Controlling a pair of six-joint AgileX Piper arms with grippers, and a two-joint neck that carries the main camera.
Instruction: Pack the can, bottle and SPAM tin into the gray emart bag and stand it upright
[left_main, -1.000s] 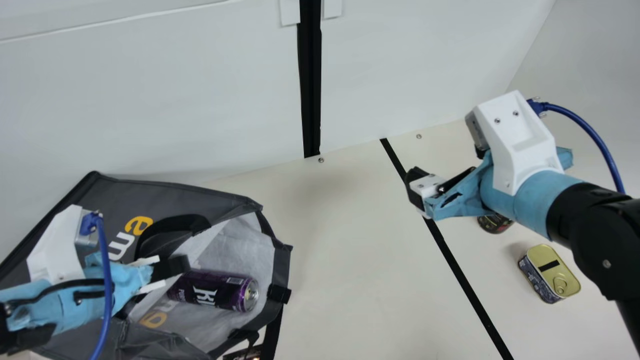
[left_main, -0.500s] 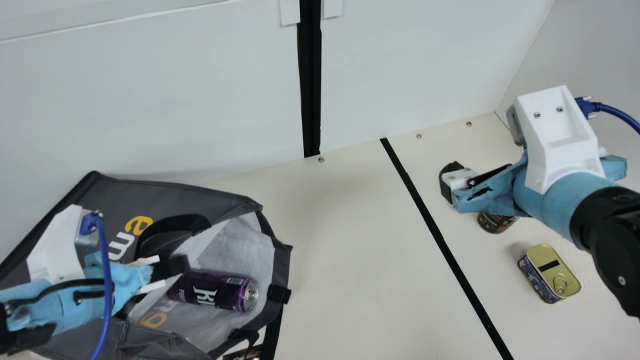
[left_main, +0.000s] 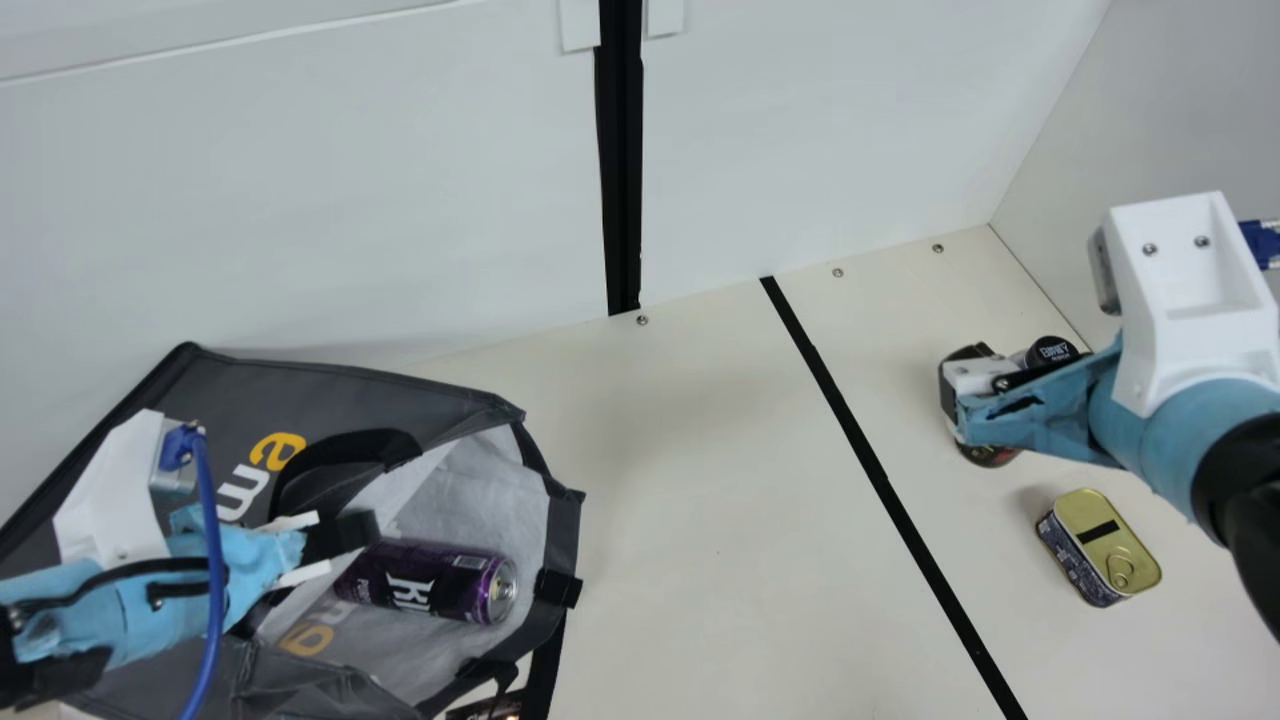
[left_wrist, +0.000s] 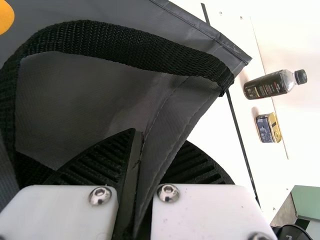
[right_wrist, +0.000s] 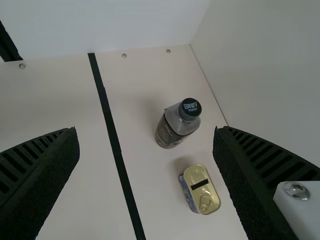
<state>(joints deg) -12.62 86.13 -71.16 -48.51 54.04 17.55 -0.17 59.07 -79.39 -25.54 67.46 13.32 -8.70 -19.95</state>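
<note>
Gray emart bag (left_main: 340, 385) lies on its side at the left of the cream table (left_main: 680, 520), printed face up, its mouth open to the right and a pale lining (left_main: 480, 480) showing. Well to the right of the bag, a black strip (left_main: 875, 475) runs slanting across the tabletop.

The left gripper (left_main: 343, 534) is at the bag's mouth, its two black ribbed fingers closed on a fold of the gray fabric, one on each side of it. The bag's black webbing handle (left_wrist: 125, 42) loops close by those fingers.

The right gripper (left_main: 965, 390) is far to the right of the bag, past the strip, with its fingers (right_wrist: 37, 177) spread wide and nothing between them. The dark-labeled bottle (left_main: 990, 456) stands upright on the table to the right of the bag, partly behind this gripper in the main view; the right wrist view shows it ahead of the fingers.

The purple can (left_main: 430, 582) is inside the bag, lying on its side on the lining with its tab end toward the opening. The SPAM tin (left_main: 1105, 545) sits right of the bag, near the bottle, gold pull-tab lid up.
</note>
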